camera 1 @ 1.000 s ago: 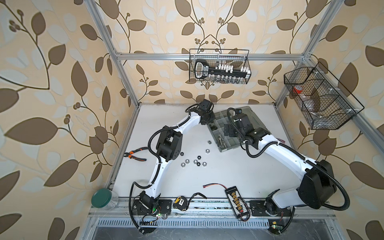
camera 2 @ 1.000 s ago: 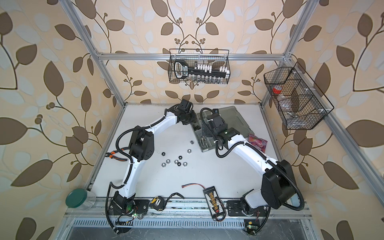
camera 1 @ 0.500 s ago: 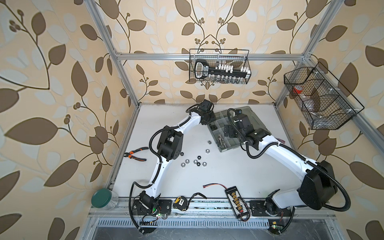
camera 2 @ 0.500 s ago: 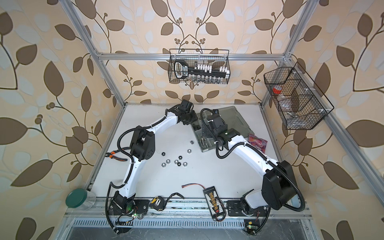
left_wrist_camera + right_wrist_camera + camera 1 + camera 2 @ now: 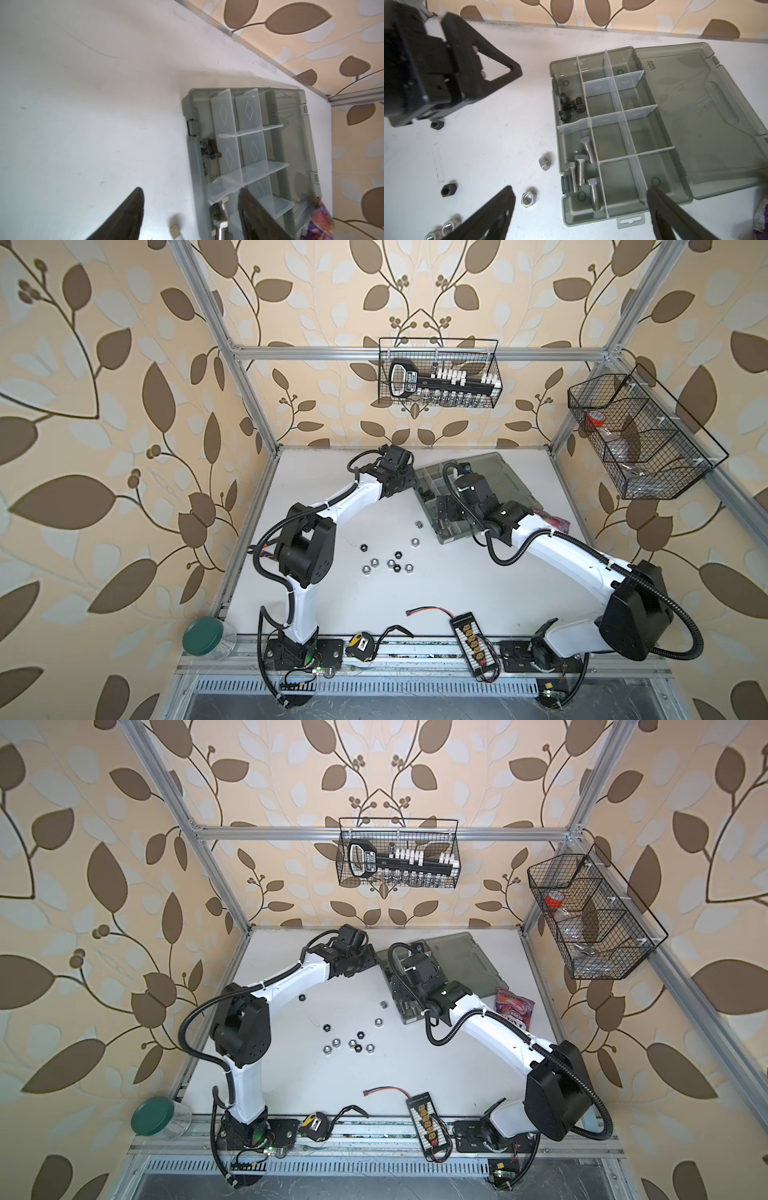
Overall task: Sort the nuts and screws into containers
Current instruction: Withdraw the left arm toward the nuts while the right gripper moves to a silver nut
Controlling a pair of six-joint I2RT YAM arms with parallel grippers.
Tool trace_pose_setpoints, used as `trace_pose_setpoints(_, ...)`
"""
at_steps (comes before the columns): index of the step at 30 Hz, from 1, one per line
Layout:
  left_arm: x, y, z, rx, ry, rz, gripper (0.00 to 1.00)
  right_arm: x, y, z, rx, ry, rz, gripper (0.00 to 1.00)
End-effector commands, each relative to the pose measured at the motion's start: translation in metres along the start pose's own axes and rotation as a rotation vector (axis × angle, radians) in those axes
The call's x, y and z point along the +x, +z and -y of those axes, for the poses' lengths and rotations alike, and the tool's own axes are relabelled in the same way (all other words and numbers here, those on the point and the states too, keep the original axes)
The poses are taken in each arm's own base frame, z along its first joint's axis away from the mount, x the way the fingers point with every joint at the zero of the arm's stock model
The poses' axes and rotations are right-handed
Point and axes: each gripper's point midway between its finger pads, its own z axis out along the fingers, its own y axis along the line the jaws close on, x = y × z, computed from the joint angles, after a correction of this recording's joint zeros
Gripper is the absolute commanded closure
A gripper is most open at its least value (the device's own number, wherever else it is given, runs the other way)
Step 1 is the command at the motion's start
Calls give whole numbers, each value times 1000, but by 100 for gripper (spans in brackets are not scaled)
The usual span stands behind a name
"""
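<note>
left end effector (image 5: 190, 190), right end effector (image 5: 579, 188) spread wide, seemingly empty

Pretty cramped around the case (image 5: 654, 176) at 1 o'clock: the left hand (image 5: 190, 189) hung by its 9 o'clock edge and the right hand (image 5: 580, 188) over its 6 o'clock end. Loose nuts (image 5: 391, 563) littered mid-surface (image 5: 415, 593). 6 o'clock was wide open, until the charger board (image 5: 467, 635) near 5.

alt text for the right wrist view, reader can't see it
An open grey case lies on a white table, with black screws in one compartment and four silver screws in the next. Loose nuts lie on the table beside it, and the left gripper hangs over the table nearby.
</note>
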Motion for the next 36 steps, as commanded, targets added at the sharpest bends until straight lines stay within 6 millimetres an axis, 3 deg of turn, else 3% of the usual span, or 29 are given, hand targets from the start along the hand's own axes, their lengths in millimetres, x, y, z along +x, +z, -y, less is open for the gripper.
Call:
trace_pose_setpoints(1, -26, -42, -18, -66, -32, 169, 6, 28, 8, -17, -45, -24, -72, 6)
trace_pose_setpoints(2, -27, -49, -27, -89, -39, 189, 1, 33, 9, -22, -59, -32, -85, 8)
trace_pose_setpoints(8, -24, -93, -81, -174, -91, 272, 1, 61, 20, -57, -123, -95, -162, 31)
trace_pose_setpoints(13, -6, -123, -127, -232, -112, 294, 1, 74, 37, -78, -153, -141, -221, 43)
trace_pose_setpoints(19, 28, -143, -171, -275, -141, 282, 1, 78, 62, -88, -130, -194, -267, 54)
trace_pose_setpoints(27, 49, -155, -198, -305, -128, 271, 1, 74, 96, -90, -54, -250, -282, 53)
trace_pose_setpoints(36, 56, -149, -204, -336, -132, 243, 1, 79, 127, -72, 20, -252, -330, 52)
